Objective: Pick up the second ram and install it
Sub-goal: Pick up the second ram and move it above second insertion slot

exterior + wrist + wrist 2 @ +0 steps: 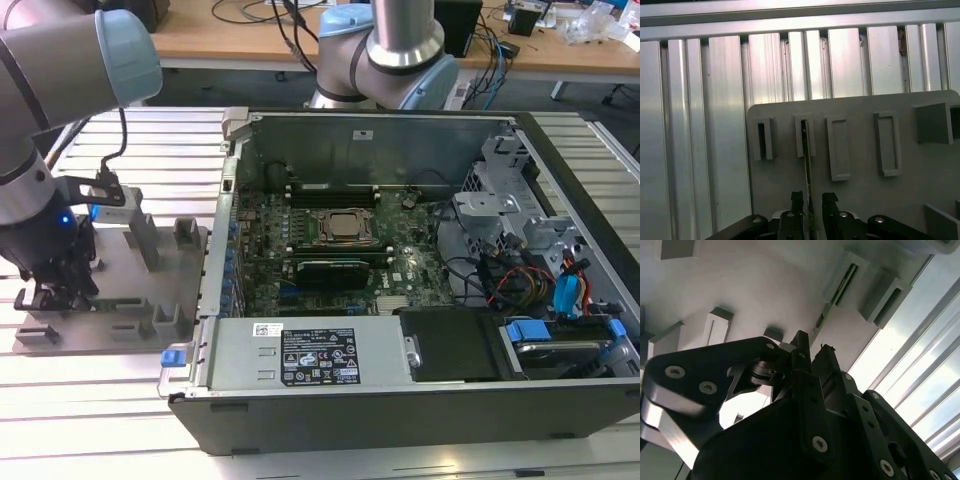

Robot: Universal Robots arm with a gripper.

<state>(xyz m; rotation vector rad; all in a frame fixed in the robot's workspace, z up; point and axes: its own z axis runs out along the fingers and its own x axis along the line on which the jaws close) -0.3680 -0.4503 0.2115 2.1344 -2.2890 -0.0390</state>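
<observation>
- A robot arm reached down over a gray slotted holder plate [115, 338], which lay on a ribbed aluminium tabletop [110, 420] at the exterior view's left.
- The black gripper [50, 295] hung low over the plate's edge farthest from an open computer case [400, 395].
- The second ram [807, 170], a thin green stick seen edge-on, stood upright in a narrow slot block of the plate, the second block in from the plate's edge.
- In the first wrist view the gripper's fingers [796, 204] were parted, one on each side of the stick, with a gap showing beside it, so they were not clamped.
- Inside the case lay a green motherboard [300, 240] with a CPU socket [345, 228].
</observation>
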